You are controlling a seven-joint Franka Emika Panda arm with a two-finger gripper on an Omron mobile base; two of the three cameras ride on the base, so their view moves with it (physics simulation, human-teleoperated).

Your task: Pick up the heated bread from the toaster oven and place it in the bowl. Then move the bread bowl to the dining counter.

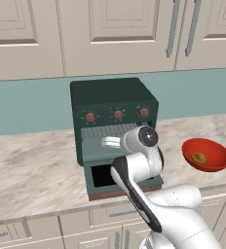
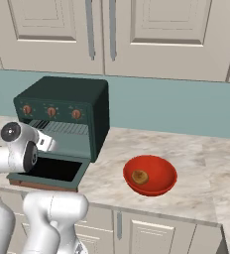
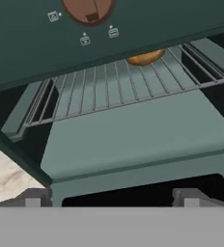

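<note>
The dark green toaster oven (image 1: 110, 95) (image 2: 62, 94) stands on the counter with its black-glass door (image 1: 105, 177) (image 2: 55, 171) dropped open. In the hand view a golden-brown bread (image 3: 145, 58) lies at the back of the wire rack (image 3: 114, 87), below an orange knob (image 3: 87, 9). My gripper (image 3: 111, 200) is open at the oven's mouth, just above the door, with nothing between its fingers. The bread is well ahead of the fingertips. The red bowl (image 1: 217, 164) (image 2: 161, 186) sits to the right of the oven with a small round brown piece (image 2: 140, 176) in it. The dining counter is out of view.
The oven and bowl rest on a beige marble-look counter (image 1: 32, 170) (image 2: 206, 163) under cream wall cabinets (image 1: 110, 34). My own white arm (image 1: 139, 170) rises in front of the open door. Bare counter lies between the oven and the bowl.
</note>
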